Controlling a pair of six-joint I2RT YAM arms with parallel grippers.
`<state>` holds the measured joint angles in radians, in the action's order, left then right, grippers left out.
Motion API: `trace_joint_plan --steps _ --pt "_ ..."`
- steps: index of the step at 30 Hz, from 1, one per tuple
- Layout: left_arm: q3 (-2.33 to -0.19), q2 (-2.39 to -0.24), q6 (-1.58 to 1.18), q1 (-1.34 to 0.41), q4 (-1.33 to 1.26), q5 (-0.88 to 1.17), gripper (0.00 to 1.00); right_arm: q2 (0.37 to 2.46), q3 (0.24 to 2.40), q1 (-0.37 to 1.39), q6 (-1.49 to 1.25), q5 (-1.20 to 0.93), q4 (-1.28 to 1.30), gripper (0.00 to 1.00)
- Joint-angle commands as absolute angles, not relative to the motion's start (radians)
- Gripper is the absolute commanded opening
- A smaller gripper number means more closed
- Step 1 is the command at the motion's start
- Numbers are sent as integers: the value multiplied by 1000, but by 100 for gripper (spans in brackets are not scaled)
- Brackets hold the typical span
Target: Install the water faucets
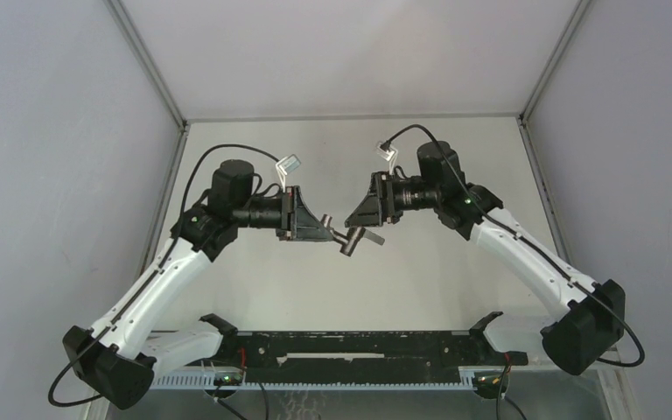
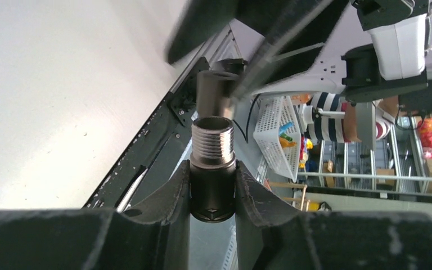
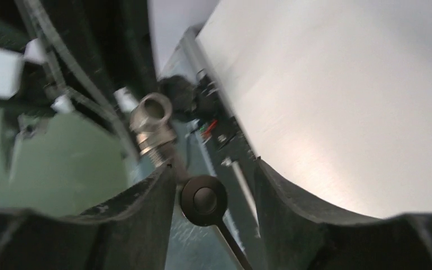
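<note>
**Tap held above desk**

Grey walls (image 1: 52,131) enclose the white desk (image 1: 437,289). Above the desk's middle, the left pincer (image 2: 212,169) clamps the dark, threaded tap piece (image 2: 212,140); the right pincer (image 3: 214,169) stands wide around its round lever knob (image 3: 204,199).

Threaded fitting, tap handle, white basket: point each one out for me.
Threaded fitting (image 2: 212,143): left wrist view, on its ribbed thread.
Tap handle (image 3: 204,199): right wrist view, on its round dark hub.
White basket (image 2: 278,135): left wrist view, on its mesh side.

No legible text, label, brand or number in view.
</note>
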<state>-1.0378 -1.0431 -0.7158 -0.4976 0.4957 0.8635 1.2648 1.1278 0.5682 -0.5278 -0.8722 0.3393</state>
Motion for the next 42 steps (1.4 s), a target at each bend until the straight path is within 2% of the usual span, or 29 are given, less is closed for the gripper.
trace_joint_plan --steps 1,3,6,9,12,18,21,30,32,34,42 --pt "-1142 -1026 -696 -528 426 911 0 1181 1171 576 -401 -571 463 65" --pt "-1145 -1031 -699 -527 427 911 0 1122 1170 584 -357 -472 489 73" --pt "-1151 -1038 -706 -528 422 909 0 1053 1167 652 -259 -298 511 78" --pt "-1157 -1048 -710 -527 421 906 0 979 1123 812 -84 -72 453 82" --pt "-1157 -1060 -713 -528 418 903 0 890 1028 949 54 66 338 85" --pt "-1157 -1078 -724 -529 406 899 0 727 854 1026 174 -89 150 87" --pt "-1160 -1084 -730 -529 401 896 0 741 834 1100 238 -32 126 88" --pt "-1170 -1096 -733 -529 400 891 0 913 845 1296 418 380 82 89" --pt "-1172 -1098 -735 -528 401 892 0 938 845 1309 440 408 67 86" --pt "-1172 -1098 -735 -528 400 894 0 953 845 1308 438 420 57 79" --pt "-1170 -1084 -729 -529 400 890 0 949 845 1291 385 440 50 30"
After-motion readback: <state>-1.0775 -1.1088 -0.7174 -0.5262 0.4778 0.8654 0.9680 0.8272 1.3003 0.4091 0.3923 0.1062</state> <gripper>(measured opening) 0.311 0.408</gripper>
